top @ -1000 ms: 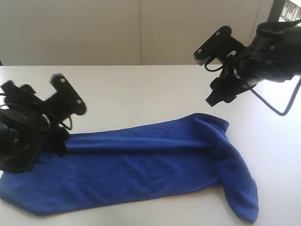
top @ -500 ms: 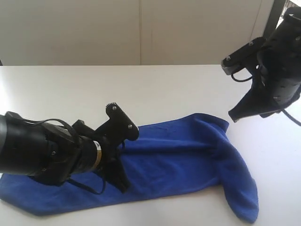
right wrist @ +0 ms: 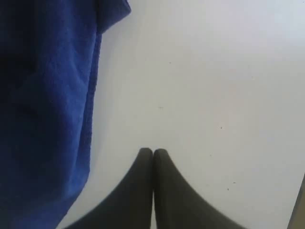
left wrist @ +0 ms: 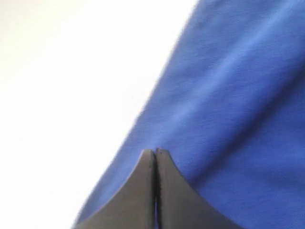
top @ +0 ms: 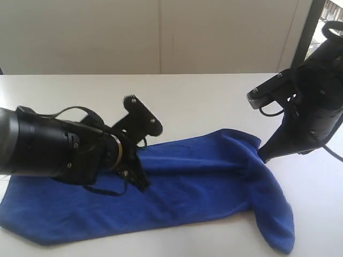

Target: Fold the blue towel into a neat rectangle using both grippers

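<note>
The blue towel (top: 203, 182) lies loosely folded in a long strip across the white table, with its right end trailing toward the front edge. My left gripper (top: 144, 184) hangs over the strip's left-middle part, pointing down at it. In the left wrist view its jaws (left wrist: 155, 151) are pressed shut with no cloth between them, just above the towel (left wrist: 238, 95) near its edge. My right gripper (top: 263, 156) is beside the towel's upper right corner. It is shut too (right wrist: 153, 151), over bare table, with the towel (right wrist: 43, 119) off to one side.
The white table (top: 187, 101) runs back to a pale wall. A dark window frame (top: 311, 32) stands at the top right behind the right arm. Loose black cables hang from both arms.
Both grippers have gone from open to shut. The left arm swung right, over the towel. The right arm came down toward the towel's upper right corner. The towel has not moved.
</note>
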Robot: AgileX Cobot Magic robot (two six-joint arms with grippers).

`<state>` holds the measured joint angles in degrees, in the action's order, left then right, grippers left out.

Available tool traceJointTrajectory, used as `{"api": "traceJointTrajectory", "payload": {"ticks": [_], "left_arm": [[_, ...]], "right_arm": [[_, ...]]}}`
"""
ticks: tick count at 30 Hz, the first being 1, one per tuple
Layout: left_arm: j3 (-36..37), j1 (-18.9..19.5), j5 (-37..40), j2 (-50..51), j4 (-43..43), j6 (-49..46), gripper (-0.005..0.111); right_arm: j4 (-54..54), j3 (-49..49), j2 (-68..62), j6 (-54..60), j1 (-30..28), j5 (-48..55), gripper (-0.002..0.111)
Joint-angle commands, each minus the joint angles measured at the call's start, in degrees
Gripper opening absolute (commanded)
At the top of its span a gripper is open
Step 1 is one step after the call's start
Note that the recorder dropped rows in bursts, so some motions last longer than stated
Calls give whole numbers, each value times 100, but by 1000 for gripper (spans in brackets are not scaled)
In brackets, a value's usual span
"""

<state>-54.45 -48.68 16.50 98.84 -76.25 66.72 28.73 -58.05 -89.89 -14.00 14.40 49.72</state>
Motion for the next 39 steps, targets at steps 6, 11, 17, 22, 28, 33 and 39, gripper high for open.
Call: {"api": "traceJointTrajectory", "payload": {"ticks": [6, 11, 17, 22, 28, 33, 39], "left_arm": [[-968, 690, 1911, -115, 6772, -7622, 0], [-968, 639, 186, 166, 9359, -9043, 0], [-968, 625, 451, 1029, 9409, -9043, 0], [-957, 625, 1571, 1080, 8780, -9043, 0], [-957, 625, 2812, 1013, 7967, -8747, 0], [-898, 625, 3433, 740, 7790, -8809, 0], [-735, 625, 2737, 341, 7699, -8660, 0]], "right_arm": [[5, 41, 62, 28, -12, -258, 0], [5, 41, 62, 28, -12, -107, 0], [41, 41, 62, 28, -12, -96, 0], [55, 41, 62, 28, -12, -193, 0], [55, 41, 62, 28, -12, -205, 0], [-177, 41, 62, 230, -12, -329, 0], [-787, 51, 0, 732, -12, -903, 0]]}}
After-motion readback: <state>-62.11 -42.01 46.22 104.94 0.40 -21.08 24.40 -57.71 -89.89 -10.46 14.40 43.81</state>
